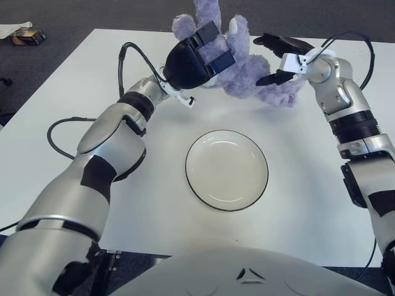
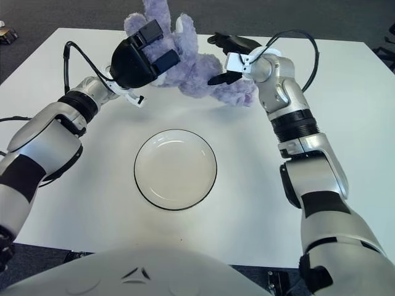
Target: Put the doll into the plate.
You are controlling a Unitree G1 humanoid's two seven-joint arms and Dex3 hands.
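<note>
Your left hand (image 1: pixel 196 58) is clenched around the purple doll (image 1: pixel 247 71), its dark fingers (image 1: pixel 213 46) wrapped over the head end and pressing into the plush. From that hand the doll runs off to the right, toward your other arm, with an ear or limb sticking up above the fingers; whether its body touches the table beneath, you cannot tell. Your right hand (image 2: pixel 227 60) sits at the doll's far end, fingers spread, one dark finger above the plush and another against its side, not closed around it. Below both hands, nearer your body, the white plate (image 1: pixel 227 169) with a dark rim lies flat on the white table (image 1: pixel 154 203), holding nothing, well apart from the doll. Black cables loop off both wrists. Far out past your left arm, some small items (image 1: pixel 24 34) lie on the dark floor beyond the table's corner.
</note>
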